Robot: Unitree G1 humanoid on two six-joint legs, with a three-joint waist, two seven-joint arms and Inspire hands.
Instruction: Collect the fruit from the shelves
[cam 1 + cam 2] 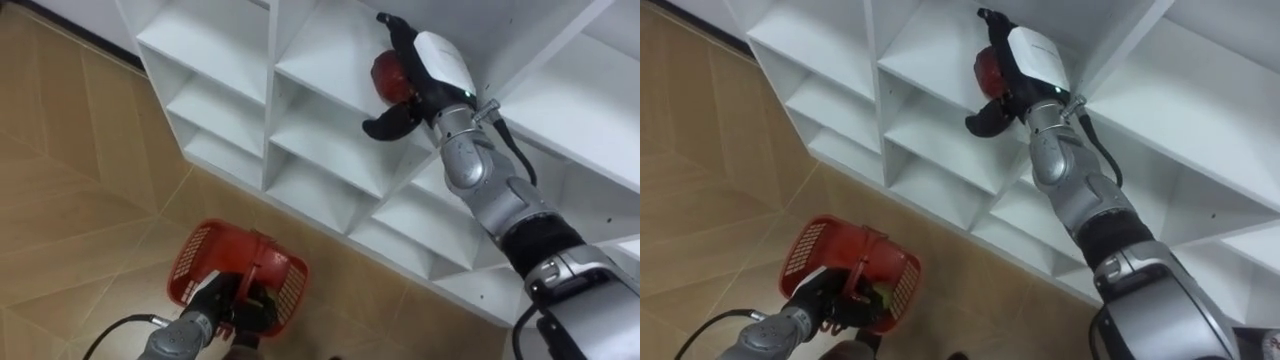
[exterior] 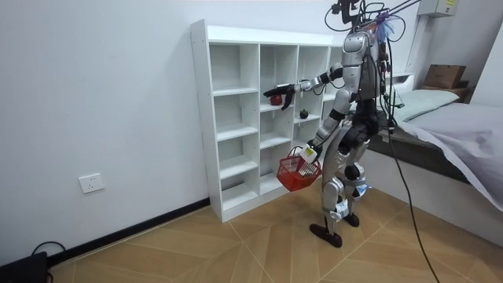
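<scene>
A red round fruit (image 1: 386, 76) lies in a middle compartment of the white shelf unit (image 1: 270, 95). My right hand (image 1: 436, 58) is stretched into that compartment with its fingers and thumb open either side of the fruit (image 1: 986, 68). Low at my left side, my left hand (image 1: 214, 306) is shut on the handle of a red mesh basket (image 1: 196, 262). Something small and yellow-green shows inside the basket (image 1: 803, 252). In the room view I stand upright facing the shelf unit (image 2: 228, 35), right arm out towards the fruit (image 2: 275, 98), basket (image 2: 296, 172) hanging at knee height.
A small dark fruit (image 2: 303, 115) sits one compartment lower and to the room view's right. Several other compartments are bare white. A bed (image 2: 464, 126) stands behind me at the room view's right. Wooden floor (image 1: 70, 200) spreads to my left.
</scene>
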